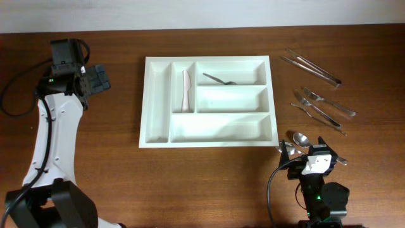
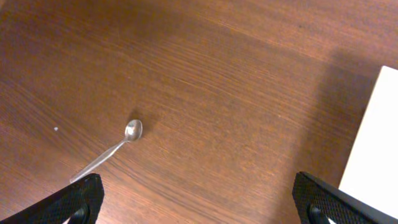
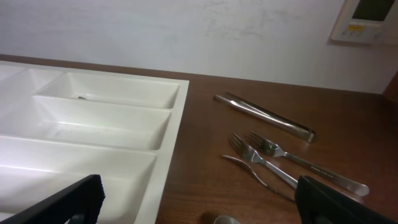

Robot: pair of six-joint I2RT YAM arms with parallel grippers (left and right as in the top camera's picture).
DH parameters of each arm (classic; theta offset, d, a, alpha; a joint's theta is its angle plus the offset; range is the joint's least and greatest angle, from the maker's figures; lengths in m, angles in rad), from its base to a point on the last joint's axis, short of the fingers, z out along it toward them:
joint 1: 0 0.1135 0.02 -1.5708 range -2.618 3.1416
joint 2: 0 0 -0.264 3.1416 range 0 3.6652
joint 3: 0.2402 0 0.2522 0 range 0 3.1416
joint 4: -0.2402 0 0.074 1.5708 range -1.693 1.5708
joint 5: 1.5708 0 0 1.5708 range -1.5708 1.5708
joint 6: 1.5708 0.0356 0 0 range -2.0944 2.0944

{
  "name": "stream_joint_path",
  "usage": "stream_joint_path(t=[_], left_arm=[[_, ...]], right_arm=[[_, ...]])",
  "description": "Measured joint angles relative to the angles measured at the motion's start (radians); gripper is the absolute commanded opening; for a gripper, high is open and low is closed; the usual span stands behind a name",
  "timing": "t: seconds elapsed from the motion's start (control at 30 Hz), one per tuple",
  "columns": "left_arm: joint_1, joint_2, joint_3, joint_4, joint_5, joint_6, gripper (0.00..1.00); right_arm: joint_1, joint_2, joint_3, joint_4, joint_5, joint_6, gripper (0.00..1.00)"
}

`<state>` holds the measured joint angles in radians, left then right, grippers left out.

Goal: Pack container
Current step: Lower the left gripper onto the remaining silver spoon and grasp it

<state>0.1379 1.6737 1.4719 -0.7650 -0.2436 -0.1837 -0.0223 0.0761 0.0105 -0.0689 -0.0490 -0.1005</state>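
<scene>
1. Tray (image 1: 156, 101): large, white, 5 compartments. Lies flat mid-table (image 1: 190, 183). 2 narrow upright slots on its left side, 3 long ones stacked on its right
2. Pale knife (image 1: 186, 90): in 2nd narrow slot, lengthwise
3. Metal utensil (image 1: 219, 80): in topmost long slot, slanted; type unclear. All other slots bare
4. Tongs (image 1: 312, 69): on table right of tray, well apart from it, slanted
5. Forks (image 1: 326, 101), qty 2: just below tongs, side by side, tines toward tray
6. Big spoon (image 1: 299, 138): near tray's near right corner; handle runs under right gripper
7. Small spoon (image 2: 112, 149): on bare wood, seen from left wrist only
8. Left gripper (image 1: 95, 79): left of tray, apart from it, approx level with its far edge. Fingers (image 2: 74, 199) spread wide, nothing between them, only table below
9. Right gripper (image 1: 310, 161): approx level with tray's near edge, right of tray corner. Fingers (image 3: 68, 202) spread fully, nothing held; its cam looks across tray, forks and tongs
</scene>
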Motion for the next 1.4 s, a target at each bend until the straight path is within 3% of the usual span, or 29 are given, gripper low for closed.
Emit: stream_joint_path(t=[0.27, 0.43, 1.0, 1.27, 1.33, 1.4], left_arm=[[0.058, 0.045, 0.000, -0.040, -0.059, -0.192, 0.99], [0.122, 0.166, -0.001, 0.040, -0.080, -0.261, 0.99], [0.126, 0.423, -0.003, 0.204, -0.199, -0.293, 0.97], [0.162, 0.459, -0.004, 0.225, -0.203, -0.293, 0.89], [0.171, 0.459, -0.004, 0.225, -0.203, -0.296, 0.81], [0.179, 0.459, -0.004, 0.226, -0.203, -0.297, 0.80]], right_arm=[[0.000, 0.000, 0.000, 0.000, 0.000, 0.000, 0.99], [0.000, 0.000, 0.000, 0.000, 0.000, 0.000, 0.99], [0.000, 0.000, 0.000, 0.000, 0.000, 0.000, 0.99], [0.000, 0.000, 0.000, 0.000, 0.000, 0.000, 0.99], [0.000, 0.000, 0.000, 0.000, 0.000, 0.000, 0.99], [0.000, 0.000, 0.000, 0.000, 0.000, 0.000, 0.98]])
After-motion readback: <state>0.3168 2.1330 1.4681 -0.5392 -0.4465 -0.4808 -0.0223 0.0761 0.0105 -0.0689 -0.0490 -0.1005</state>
